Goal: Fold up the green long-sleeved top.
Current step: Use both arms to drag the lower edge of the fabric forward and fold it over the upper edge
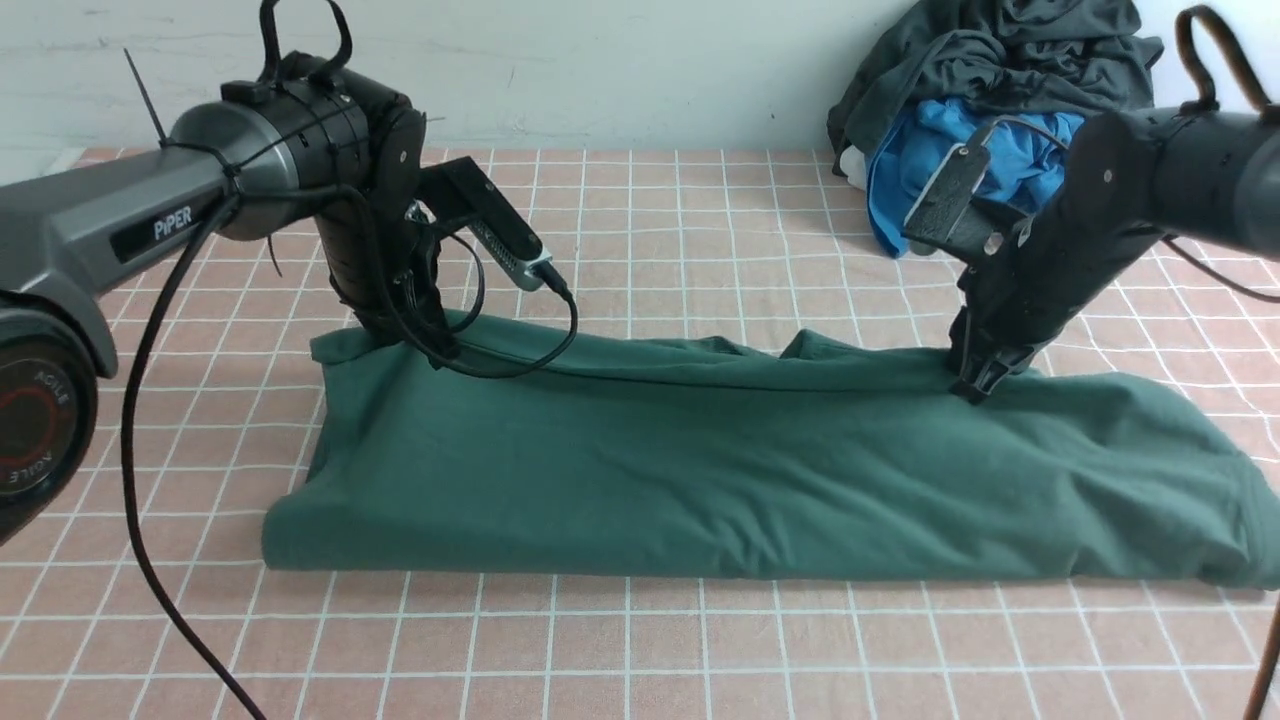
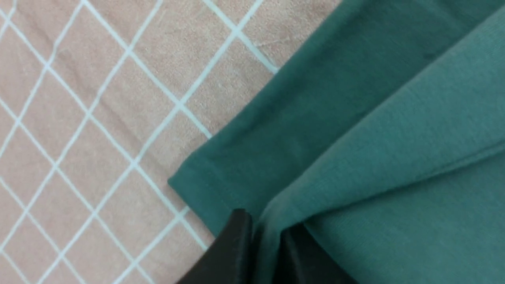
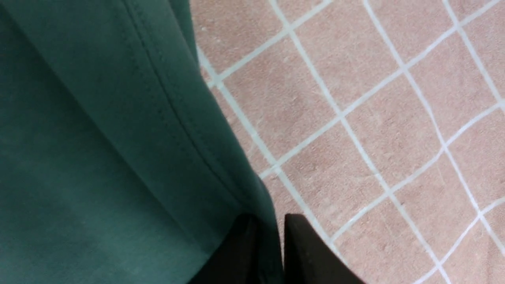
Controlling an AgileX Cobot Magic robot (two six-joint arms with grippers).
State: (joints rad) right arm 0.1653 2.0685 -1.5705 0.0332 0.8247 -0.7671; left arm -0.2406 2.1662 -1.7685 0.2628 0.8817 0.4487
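green top: the green long-sleeved top (image 1: 700,470) is lying on the pink checked tablecloth (image 1: 640,650), taking up the middle of it as one long folded band; no sleeves are sticking out that I can see
long axis: it's running left to right across the table, with the near edge looking like a tidy fold line
left gripper: the left gripper (image 1: 420,335) is sitting down on the far-left corner of the top; its wrist view is showing the jaws set narrow with a ridge of green fabric caught between them
right gripper: the right gripper (image 1: 975,385) is doing the same thing on the far edge, over toward the right end; jaws narrow, a seamed edge of the top running between them
which way from the hands: this is the bit that matters imo; both hands are parked on the far edge, so nearly all the cloth is lying nearer to the robot than they are, and the band is stretching between them and past the right one
who's nearer what: each arm is covering its own end; neither is reaching across
next move, guessing: I'm thinking the far edge is getting laid down and let go, with the ends staying apart
counting: one green top; two grippers, both on it; one bright blue garment (image 1: 960,140) and one dark grey garment (image 1: 1000,50) bunched in a heap at the far right, well apart from the top
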